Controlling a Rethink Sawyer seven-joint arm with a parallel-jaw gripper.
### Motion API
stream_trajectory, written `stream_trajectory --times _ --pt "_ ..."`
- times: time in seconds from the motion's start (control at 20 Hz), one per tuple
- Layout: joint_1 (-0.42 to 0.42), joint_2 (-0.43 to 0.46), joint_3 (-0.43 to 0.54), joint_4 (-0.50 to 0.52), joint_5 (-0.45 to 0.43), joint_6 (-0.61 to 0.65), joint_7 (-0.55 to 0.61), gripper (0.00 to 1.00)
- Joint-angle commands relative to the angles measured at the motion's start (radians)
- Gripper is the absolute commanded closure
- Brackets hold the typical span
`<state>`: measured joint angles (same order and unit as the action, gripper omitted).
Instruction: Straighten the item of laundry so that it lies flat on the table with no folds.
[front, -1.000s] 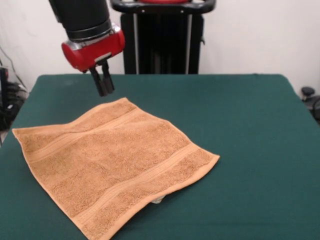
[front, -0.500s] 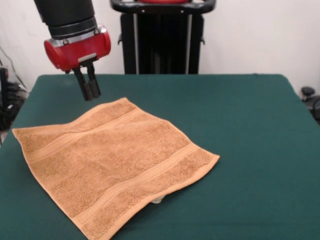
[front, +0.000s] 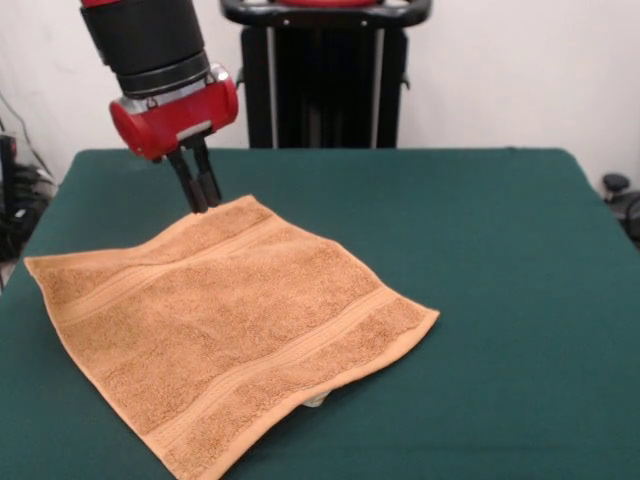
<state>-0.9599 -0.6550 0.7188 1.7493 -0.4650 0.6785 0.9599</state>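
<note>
Now we see the gripper (front: 203, 205) with fingers together, holding nothing, its tips well above the towel, near its far corner in the picture. The towel spreads from there toward 6 o'clock over the table (front: 500, 250), nearly flat. Against half a second ago, we find the gripper has swung toward 3 o'clock and dropped closer to that corner.

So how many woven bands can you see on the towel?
2. One band runs near the towel's far edge, just below the gripper; the other band runs near its front edge. None looks hidden.
</note>
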Motion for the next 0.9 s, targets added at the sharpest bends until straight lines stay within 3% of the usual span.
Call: stream_trajectory --times 0.05,0.6,0.9 --pt "0.038 0.032 0.078 0.081 -0.02 0.047 -0.082 1.0" --pt "0.068 0.029 0.037 0.06 -0.091 0.108 -0.118 1.0" --pt "0.106 0.037 -0.007 0.032 -0.159 0.203 -0.162 1.0"
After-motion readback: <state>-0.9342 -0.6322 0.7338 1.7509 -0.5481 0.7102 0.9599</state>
